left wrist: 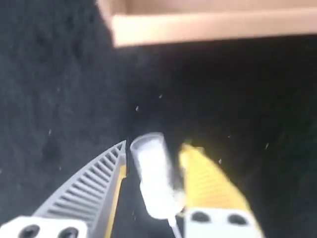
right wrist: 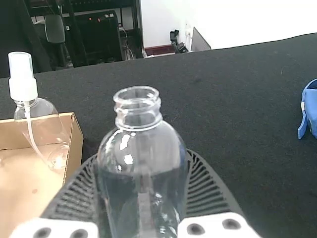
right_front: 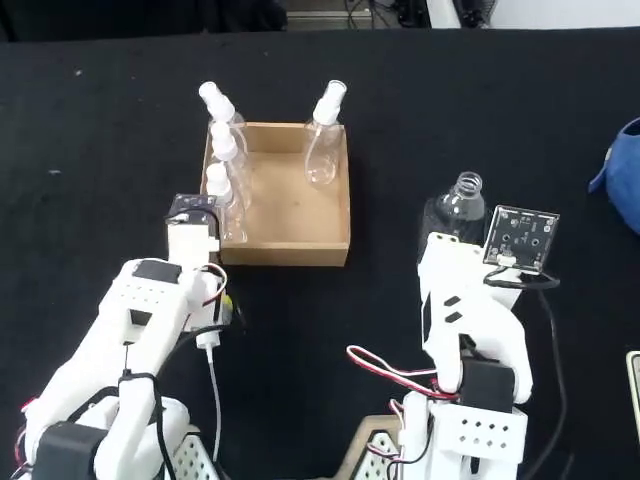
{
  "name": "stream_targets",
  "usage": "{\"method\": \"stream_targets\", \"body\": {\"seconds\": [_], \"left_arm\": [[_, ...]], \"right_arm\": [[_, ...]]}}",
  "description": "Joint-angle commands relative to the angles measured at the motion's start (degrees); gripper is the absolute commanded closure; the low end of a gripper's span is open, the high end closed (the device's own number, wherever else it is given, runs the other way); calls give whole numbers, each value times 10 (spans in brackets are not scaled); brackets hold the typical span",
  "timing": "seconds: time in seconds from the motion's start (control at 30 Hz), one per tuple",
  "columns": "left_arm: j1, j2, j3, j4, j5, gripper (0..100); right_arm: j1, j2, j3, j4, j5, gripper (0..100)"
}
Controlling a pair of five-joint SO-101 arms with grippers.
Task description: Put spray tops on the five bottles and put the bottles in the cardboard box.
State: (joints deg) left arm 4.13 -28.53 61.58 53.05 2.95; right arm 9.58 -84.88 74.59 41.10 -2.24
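**Black tabletop, four bottles boxed, one still bare**

A black tabletop (right_front: 400, 80) runs across the scene, with dark equipment and a white wall beyond its far edge. The open box (right_front: 290, 215) sits left of the middle.

Three bottles (right_front: 228, 165) with spray tops stand in a row along the box's left wall. A fourth bottle (right_front: 323, 145), also capped, stands in the far right corner, and its dip tube shows through the clear plastic in the right wrist view.

The left arm is at the box's near left corner. Its left pincer (left wrist: 153, 148) is slightly open around a white spray top (left wrist: 154, 181), with one ribbed grey finger and one yellow finger on either side of it. The top lies on bare tabletop just short of the box's near wall.

The right arm stands well apart from the box, off to its right. Its right pincer (right wrist: 143, 163) grips the bare bottle (right wrist: 141, 148) around the body and holds it upright, the threaded neck open and uncapped.

A blue thing (right_front: 622, 185) lies at the tabletop's right edge, well away from both arms.
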Motion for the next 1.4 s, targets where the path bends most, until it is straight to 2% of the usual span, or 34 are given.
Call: {"method": "stream_targets", "body": {"seconds": [0.0,0.1,0.17,0.4,0.57,0.63,0.7,0.87,1.13,1.27,1.37], "left_arm": [[-9,-8,-47,66,60,801],[-7,-2,-80,116,150,791],[-5,-1,-81,122,182,791],[-5,-2,-27,116,148,791],[-5,-2,16,27,149,800],[-3,-5,40,-9,147,859],[-4,-7,48,-25,144,960],[-10,-8,-5,44,144,970],[-10,-7,-210,243,114,970],[-8,-2,-192,230,112,970],[-9,-2,-143,155,113,970]], "right_arm": [[7,-12,-4,-17,1,987],[7,-12,-4,-17,1,987],[7,-12,-4,-17,1,987],[7,-12,-4,-17,1,987],[7,-12,-4,-17,1,987],[7,-12,-4,-16,1,987],[7,-12,-4,-16,1,987],[7,-12,-3,-16,1,987],[-8,-12,-2,-12,1,987],[-18,-12,-2,-12,1,987],[-18,-12,-2,-12,1,987]]}}
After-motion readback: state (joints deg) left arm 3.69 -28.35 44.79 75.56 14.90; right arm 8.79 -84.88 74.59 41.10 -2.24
